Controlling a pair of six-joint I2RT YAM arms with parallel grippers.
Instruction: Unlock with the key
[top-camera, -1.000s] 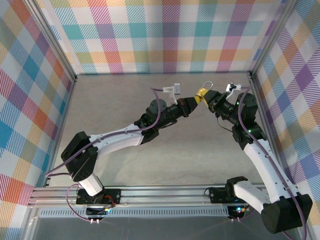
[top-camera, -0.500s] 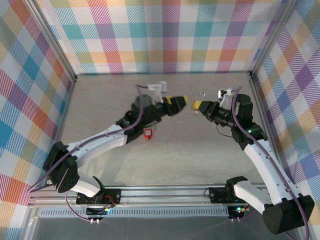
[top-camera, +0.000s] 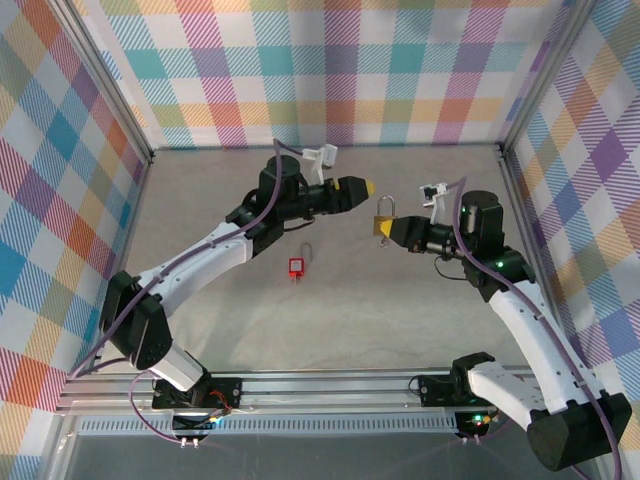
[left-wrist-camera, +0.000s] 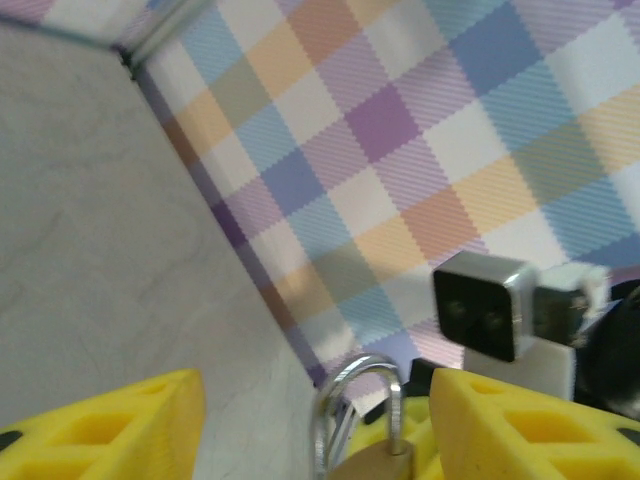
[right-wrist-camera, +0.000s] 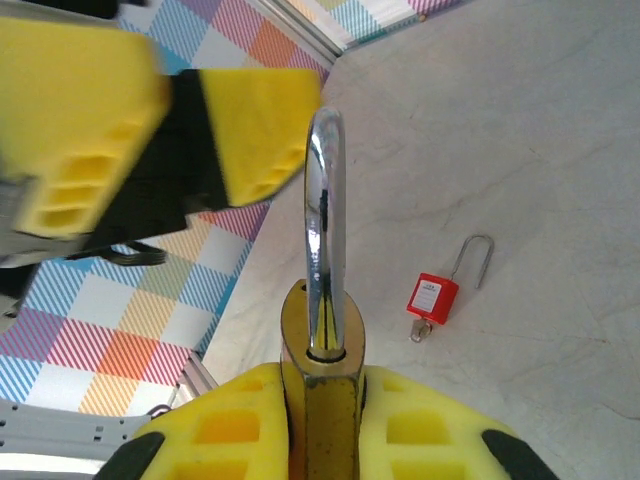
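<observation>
My right gripper (top-camera: 392, 232) is shut on a brass padlock (top-camera: 384, 220), held above the table with its steel shackle (right-wrist-camera: 325, 200) pointing up. The yellow pads (right-wrist-camera: 235, 430) clamp the lock's body from both sides. My left gripper (top-camera: 358, 187) hovers just left of it and slightly farther back, open. Its yellow fingers (left-wrist-camera: 110, 425) stand wide apart with nothing held, and the shackle (left-wrist-camera: 355, 400) shows between them, beyond the tips. A red padlock (top-camera: 297, 265) lies flat on the table, a small key (right-wrist-camera: 420, 330) sticking out of its underside.
Plaid walls (top-camera: 320, 70) enclose the grey table (top-camera: 220, 200) on three sides, with aluminium posts (top-camera: 505, 150) at the back corners. The red padlock lies below and between the two arms. Bare table spreads in front of it.
The left arm has pulled back to the left, off the brass padlock. The right gripper has carried the padlock left and nearer. The red padlock came into sight on the table.
</observation>
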